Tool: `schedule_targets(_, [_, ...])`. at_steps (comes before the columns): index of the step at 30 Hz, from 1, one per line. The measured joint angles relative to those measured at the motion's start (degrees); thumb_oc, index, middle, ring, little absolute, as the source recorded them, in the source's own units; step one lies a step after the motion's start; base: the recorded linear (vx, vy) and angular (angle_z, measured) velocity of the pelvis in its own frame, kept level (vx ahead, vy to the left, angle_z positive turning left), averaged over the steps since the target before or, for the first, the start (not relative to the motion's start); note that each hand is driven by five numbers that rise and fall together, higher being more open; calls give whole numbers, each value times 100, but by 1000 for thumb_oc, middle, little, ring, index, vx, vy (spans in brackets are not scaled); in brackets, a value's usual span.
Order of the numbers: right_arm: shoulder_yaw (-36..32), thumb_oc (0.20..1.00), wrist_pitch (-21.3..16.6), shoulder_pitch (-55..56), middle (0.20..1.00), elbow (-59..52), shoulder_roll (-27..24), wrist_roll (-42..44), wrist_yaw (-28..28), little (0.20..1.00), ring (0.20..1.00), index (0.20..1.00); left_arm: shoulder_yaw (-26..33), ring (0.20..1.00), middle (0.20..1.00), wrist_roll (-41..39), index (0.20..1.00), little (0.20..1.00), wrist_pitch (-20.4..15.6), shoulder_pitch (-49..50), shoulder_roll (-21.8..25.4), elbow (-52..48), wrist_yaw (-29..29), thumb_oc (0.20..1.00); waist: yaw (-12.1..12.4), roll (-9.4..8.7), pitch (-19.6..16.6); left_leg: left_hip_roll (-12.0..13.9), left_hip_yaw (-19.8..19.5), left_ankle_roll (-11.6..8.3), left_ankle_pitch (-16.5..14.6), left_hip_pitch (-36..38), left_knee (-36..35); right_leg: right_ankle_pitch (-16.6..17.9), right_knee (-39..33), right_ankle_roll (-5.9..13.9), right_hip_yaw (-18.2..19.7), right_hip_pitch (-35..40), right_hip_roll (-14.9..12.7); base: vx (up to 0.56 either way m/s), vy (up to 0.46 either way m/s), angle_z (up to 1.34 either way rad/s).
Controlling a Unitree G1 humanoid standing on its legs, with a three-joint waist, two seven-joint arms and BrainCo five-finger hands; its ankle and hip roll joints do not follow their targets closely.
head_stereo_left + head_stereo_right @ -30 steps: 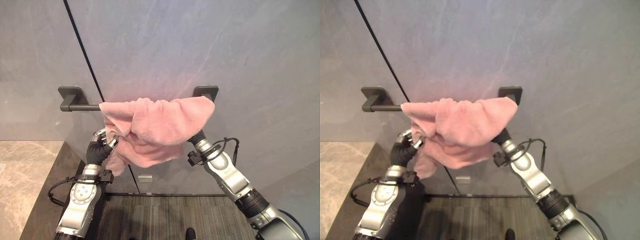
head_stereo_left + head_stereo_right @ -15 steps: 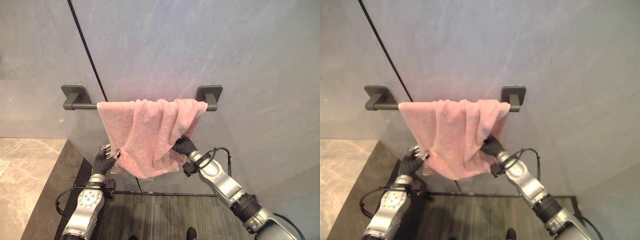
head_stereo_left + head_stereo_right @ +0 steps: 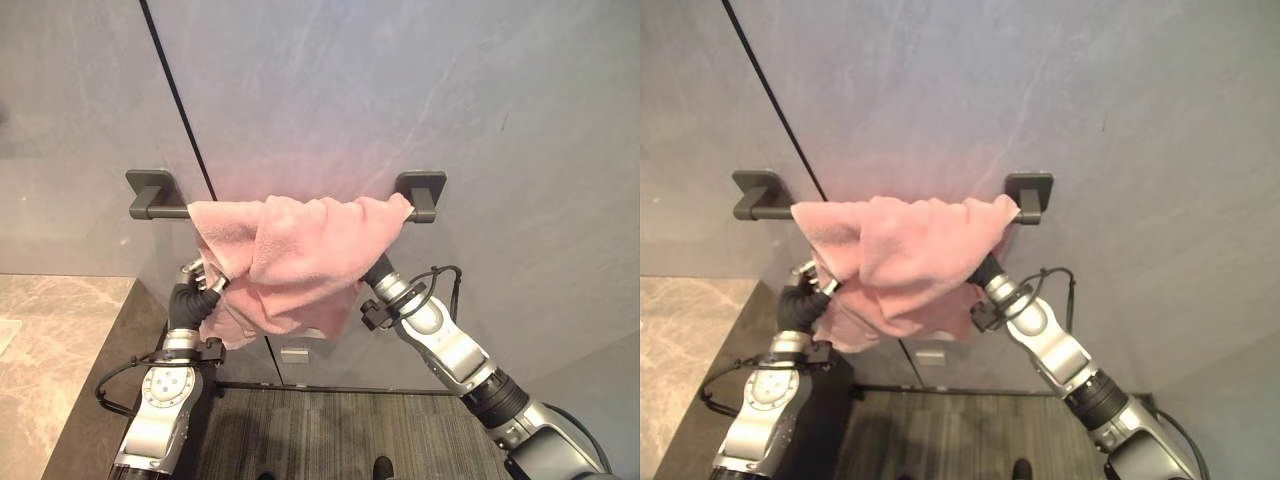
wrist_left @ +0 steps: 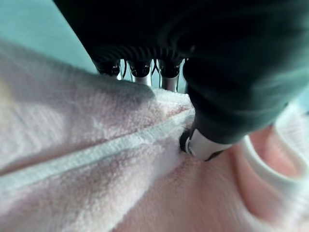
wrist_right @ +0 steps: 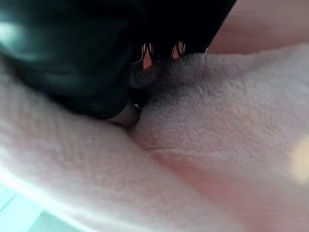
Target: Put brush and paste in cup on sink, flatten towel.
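A pink towel (image 3: 300,245) hangs bunched over a dark wall-mounted towel bar (image 3: 152,209), its lower part lifted into folds. My left hand (image 3: 198,282) is at the towel's left edge. In the left wrist view its thumb (image 4: 203,145) and fingers pinch the towel's white hem (image 4: 96,157). My right hand (image 3: 377,271) reaches up under the towel's right side, just below the bar's right bracket (image 3: 420,186). Seen from the right wrist, the thumb (image 5: 126,114) presses into a fold of pink cloth (image 5: 207,111) with the fingers buried in it.
The bar is fixed to a grey stone wall crossed by a dark slanted seam (image 3: 185,110). A beige stone counter (image 3: 45,340) lies at the lower left. Dark striped flooring (image 3: 320,430) runs below, with a small metal fitting (image 3: 293,354) low on the wall.
Half a second ago the towel hung long with both hands low. Both hands have since risen, lifting the lower edge so the towel bunches under the bar, much as one second ago.
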Motion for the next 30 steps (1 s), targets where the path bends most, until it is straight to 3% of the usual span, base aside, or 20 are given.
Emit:
schedule_targets(14, [24,200,0,-55,200,-108,-179,207,7,200,200,200,179,200,200,-519,200,200,-378,21,-54,-291,135,200,116,-45,30,0,20,-2,-1,-21,0,-1,0,1,10,-32,0,0,0,0])
schedule_targets(26, [157,200,-12,-185,200,-69,-182,-73,150,200,200,200,118,200,200,-1145,200,200,-317,259,-463,1188,200,200,113,-129,90,-3,15,-2,-1,-17,0,-2,0,1,7,-26,-2,0,0,0])
schedule_targets(30, [160,200,-21,-160,200,146,-154,-196,156,200,200,200,-201,200,200,-1146,200,200,-230,245,-440,1365,24,200,112,-129,90,-4,13,-2,0,-9,0,-1,0,0,5,-17,-2,0,0,0])
